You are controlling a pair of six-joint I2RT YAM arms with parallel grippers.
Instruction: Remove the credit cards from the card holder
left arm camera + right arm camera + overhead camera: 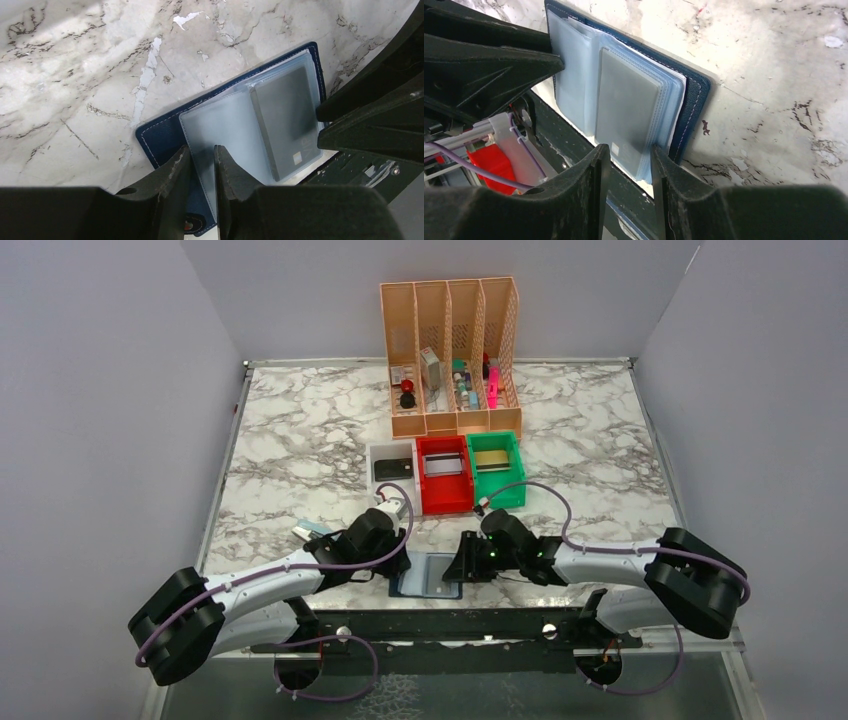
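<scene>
The navy card holder [428, 578] lies open at the table's near edge, between my two grippers. In the left wrist view it [162, 132] shows greyish see-through pockets with a dark grey credit card [287, 120] inside one. My left gripper [201, 162] sits low over the pocket's left edge, jaws a narrow gap apart with that edge showing between them. In the right wrist view the holder [694, 100] shows the same card [624, 112] in its pocket. My right gripper [630, 155] is partly open, its fingers straddling the near end of the pocket stack.
Behind the holder stand a white bin [392, 452] with a black card, a red bin [444, 502] with a silver card and a green bin [497, 495] with a gold card. An orange file rack [452, 350] is further back. A dark metal rail [440, 625] runs along the near edge.
</scene>
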